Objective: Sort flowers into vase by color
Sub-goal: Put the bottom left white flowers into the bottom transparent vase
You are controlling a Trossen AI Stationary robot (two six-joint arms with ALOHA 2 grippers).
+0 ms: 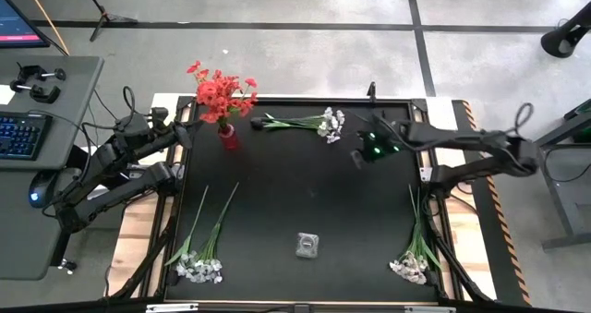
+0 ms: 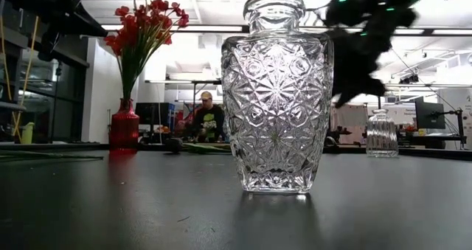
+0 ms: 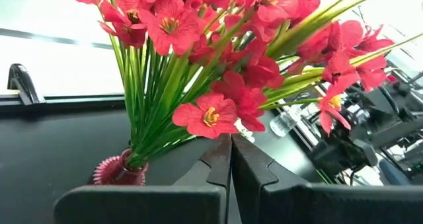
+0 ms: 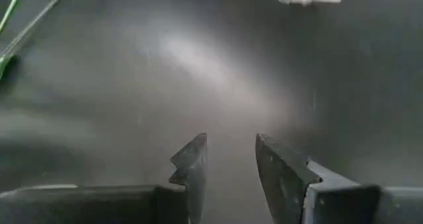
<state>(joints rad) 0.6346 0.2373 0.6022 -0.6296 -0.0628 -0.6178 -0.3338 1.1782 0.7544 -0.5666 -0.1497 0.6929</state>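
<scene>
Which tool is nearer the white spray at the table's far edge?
Right. The right tool hangs open just beside the white spray; the left tool, shut, sits across the table by the red vase.

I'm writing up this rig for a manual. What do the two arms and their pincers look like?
Both arms are dark, jointed and slim, with black cables trailing along them. The right arm carries small green lights near its wrist. The left pincer and the right pincer each have two flat, dark, tapered fingers.
</scene>
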